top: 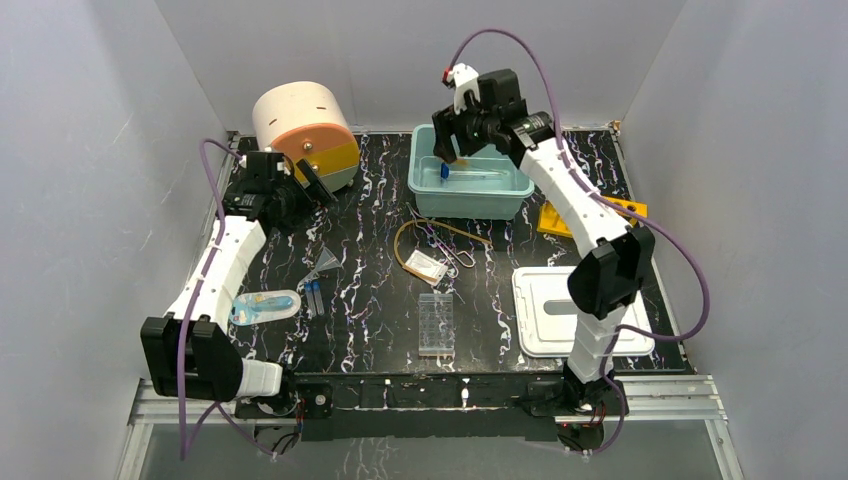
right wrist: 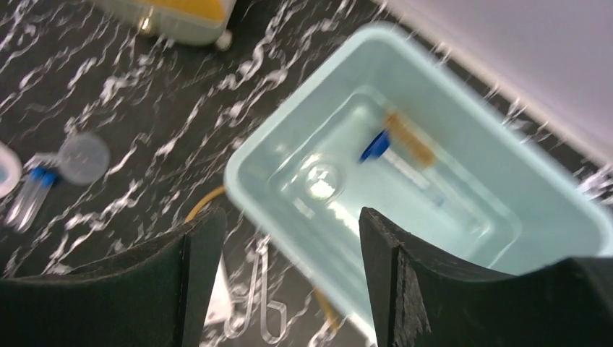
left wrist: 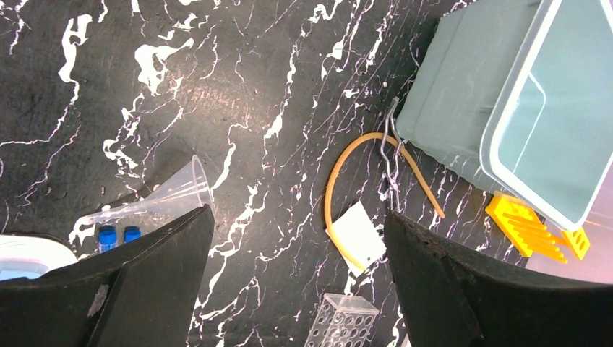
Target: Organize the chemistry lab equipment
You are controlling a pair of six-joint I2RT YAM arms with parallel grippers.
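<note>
— Plastic funnel (left wrist: 155, 202), lying by the left finger of your left pincer (left wrist: 298, 212), which gapes wide and empty: how will it handle?

— Probably light, slick and springy. Pinch the rim, not the cone. The thin tubes (left wrist: 116, 233) beside it look ready to roll on the surface (left wrist: 217, 87).

— And your right pincer (right wrist: 289, 213)?

— Spread wide too, holding nothing, above the teal bin (right wrist: 264, 170). The blue-footed cylinder (right wrist: 412, 170) lies in it, ahead and slightly right of the gap. Take its stiff barrel gently; it may crack.

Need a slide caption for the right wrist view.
Right claw, open, over the teal bin; blue-footed cylinder and little beaker inside.
</note>
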